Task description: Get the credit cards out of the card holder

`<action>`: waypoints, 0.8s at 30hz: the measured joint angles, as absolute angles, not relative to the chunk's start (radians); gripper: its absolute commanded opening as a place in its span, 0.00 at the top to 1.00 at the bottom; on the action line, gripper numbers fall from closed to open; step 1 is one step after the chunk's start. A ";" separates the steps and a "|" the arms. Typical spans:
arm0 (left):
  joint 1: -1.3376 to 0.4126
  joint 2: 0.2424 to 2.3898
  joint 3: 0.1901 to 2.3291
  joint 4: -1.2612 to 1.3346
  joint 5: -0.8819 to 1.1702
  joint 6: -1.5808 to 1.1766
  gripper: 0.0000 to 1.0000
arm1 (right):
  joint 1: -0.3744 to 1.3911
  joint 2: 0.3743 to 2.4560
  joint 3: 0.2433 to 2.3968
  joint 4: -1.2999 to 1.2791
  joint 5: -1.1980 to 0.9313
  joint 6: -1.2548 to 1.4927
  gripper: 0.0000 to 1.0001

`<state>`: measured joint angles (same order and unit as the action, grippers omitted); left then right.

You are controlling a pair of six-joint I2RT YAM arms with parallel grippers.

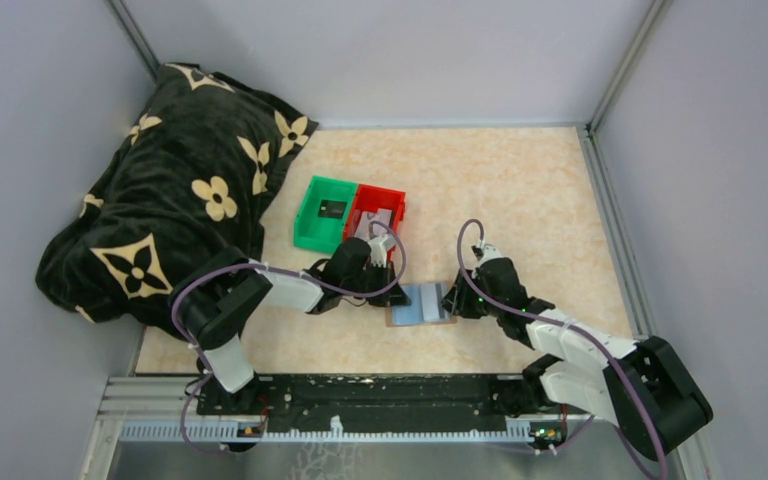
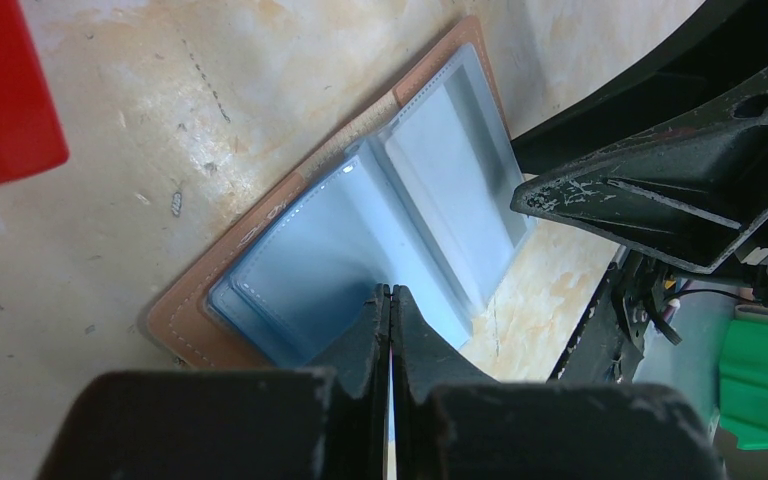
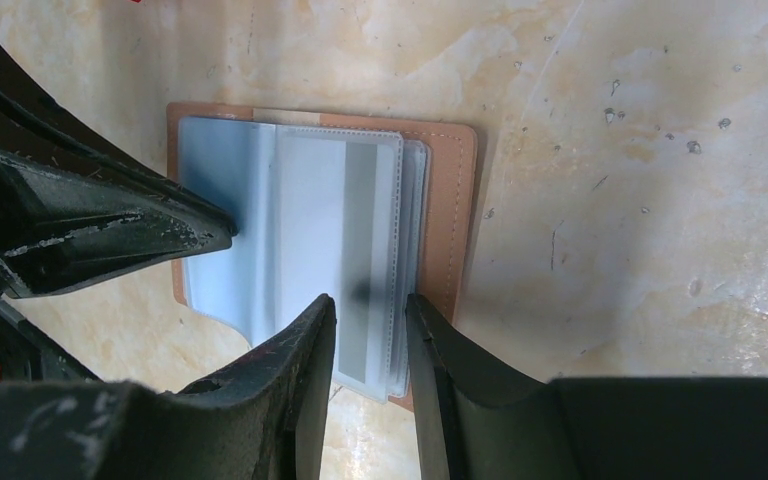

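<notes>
Jaws on the left gripper point(image 2: 391, 300) are clenching tight, tips pressing the pale blue pocket of the open card holder point(image 2: 430, 180). Right gripper point(image 3: 370, 320) jaws are standing apart, straddling the clear sleeves' edge. That holder is lying flat on the table point(image 1: 520, 190) between both grippers, near the red bin point(image 1: 385, 192).

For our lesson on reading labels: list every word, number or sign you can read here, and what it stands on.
Nothing here is readable.
Dark card in the green bin: any print too small to read.
Blanket: flower and star motifs only, no letters.
Card holder: no lettering shows.
</notes>
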<state>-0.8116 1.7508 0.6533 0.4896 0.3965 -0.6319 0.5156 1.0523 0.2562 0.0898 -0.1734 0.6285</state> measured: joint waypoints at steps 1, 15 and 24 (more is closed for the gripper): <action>-0.812 1.750 0.653 0.491 0.397 -0.632 0.99 | 0.516 1.052 0.256 0.090 -0.174 0.628 0.66; -0.812 1.757 0.652 0.503 0.405 -0.632 0.99 | 0.514 1.052 0.256 0.093 -0.202 0.631 0.67; -0.812 1.769 0.652 0.523 0.417 -0.633 0.99 | 0.514 1.022 0.256 0.066 -0.216 0.637 0.68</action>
